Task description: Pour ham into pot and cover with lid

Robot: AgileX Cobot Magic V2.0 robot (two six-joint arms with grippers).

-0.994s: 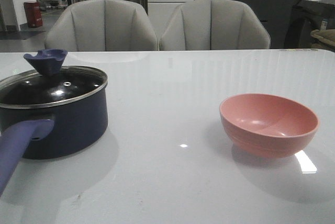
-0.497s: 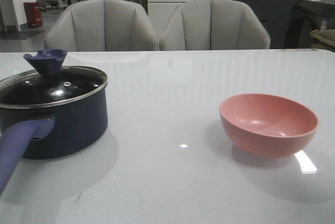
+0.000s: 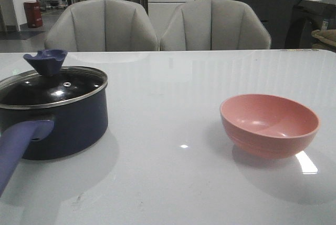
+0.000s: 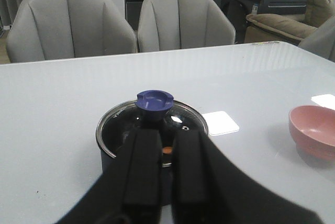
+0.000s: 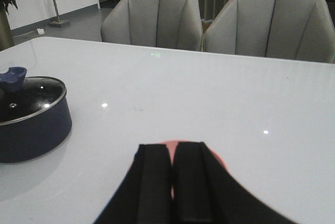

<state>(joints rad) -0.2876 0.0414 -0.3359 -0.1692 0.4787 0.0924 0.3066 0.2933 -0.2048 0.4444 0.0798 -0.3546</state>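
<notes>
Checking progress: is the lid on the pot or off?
On. The lid sits level on the pot, metal rim meeting the pot's edge all around.

Only the two wrist views show the robot's body. The left hand (image 4: 166, 177) has two flat, matte black fingers with rounded tips. The right hand (image 5: 171, 182) looks the same: plain black, no markings visible.

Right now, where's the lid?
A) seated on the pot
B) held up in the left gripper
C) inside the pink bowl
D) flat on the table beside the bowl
A: the lid sits with its metal rim on the pot, knob up; neither gripper holds it.
</notes>
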